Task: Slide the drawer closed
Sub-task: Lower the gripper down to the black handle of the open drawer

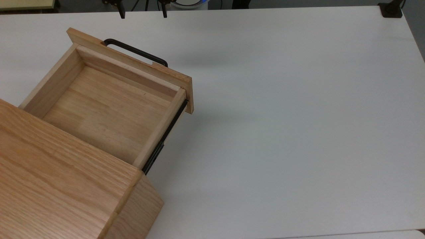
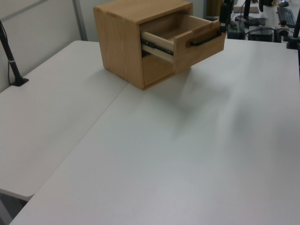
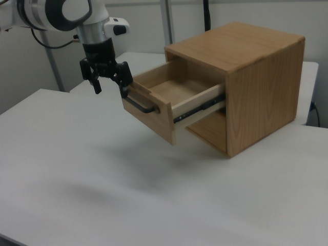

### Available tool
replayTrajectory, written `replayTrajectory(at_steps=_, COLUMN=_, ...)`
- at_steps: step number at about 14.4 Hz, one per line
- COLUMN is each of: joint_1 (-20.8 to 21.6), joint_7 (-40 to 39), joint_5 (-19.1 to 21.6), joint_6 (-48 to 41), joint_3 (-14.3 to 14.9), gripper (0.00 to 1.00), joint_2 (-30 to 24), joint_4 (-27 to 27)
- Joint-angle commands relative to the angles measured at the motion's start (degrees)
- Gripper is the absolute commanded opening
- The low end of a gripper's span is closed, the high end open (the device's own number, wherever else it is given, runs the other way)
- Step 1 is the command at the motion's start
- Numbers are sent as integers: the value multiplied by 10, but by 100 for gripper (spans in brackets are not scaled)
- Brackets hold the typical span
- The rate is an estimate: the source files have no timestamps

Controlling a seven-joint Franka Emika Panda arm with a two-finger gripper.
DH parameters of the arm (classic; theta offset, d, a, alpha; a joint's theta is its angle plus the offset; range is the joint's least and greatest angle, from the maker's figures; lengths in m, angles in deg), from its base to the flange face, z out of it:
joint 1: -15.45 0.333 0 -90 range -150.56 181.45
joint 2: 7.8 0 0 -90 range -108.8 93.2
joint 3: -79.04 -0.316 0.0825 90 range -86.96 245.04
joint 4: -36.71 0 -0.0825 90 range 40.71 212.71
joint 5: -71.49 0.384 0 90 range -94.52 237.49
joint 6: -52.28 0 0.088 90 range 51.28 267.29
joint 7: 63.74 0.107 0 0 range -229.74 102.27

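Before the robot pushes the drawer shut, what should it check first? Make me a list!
1. Is the drawer open and needing a push? Yes, it sticks well out of the cabinet: ok.
2. Is the drawer empty, with nothing poking up? The top view shows a bare wooden bottom: ok.
3. Is the claw near the front panel? It hangs at the handle end in the right view: ok.
4. Is the claw open? Its fingers stand apart: ok.
5. Is the claw touching the handle? Cannot tell.
6. Is the side rail straight and free? It looks unblocked: ok.
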Motion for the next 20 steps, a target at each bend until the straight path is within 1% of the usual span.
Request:
replayTrajectory(at_steps=1, joint_1=8, joint_7=4, joint_5=-7, joint_6=8, joint_3=3, gripper=100, joint_2=-10, joint_4=22)
replayTrajectory(at_steps=16, joint_1=3, joint_7=6, joint_5=-6, joint_6=-1, joint_3=3, gripper=100, joint_2=-10, joint_4=22)
replayTrajectory(at_steps=18, joint_1=1, joint_7=-10, joint_5=-7, joint_6=2, joint_3=3, gripper=100, joint_2=-7, joint_4=23)
replayTrajectory(at_steps=19, joint_1=5, joint_7=-31, joint_5=-8, joint_6=6, joint_3=3, gripper=100, joint_2=2, joint_4=24)
replayTrajectory(at_steps=20, joint_1=6, joint_7=-32, joint_5=-9, joint_6=6, joint_3=3, gripper=100, joint_2=2, joint_4=26)
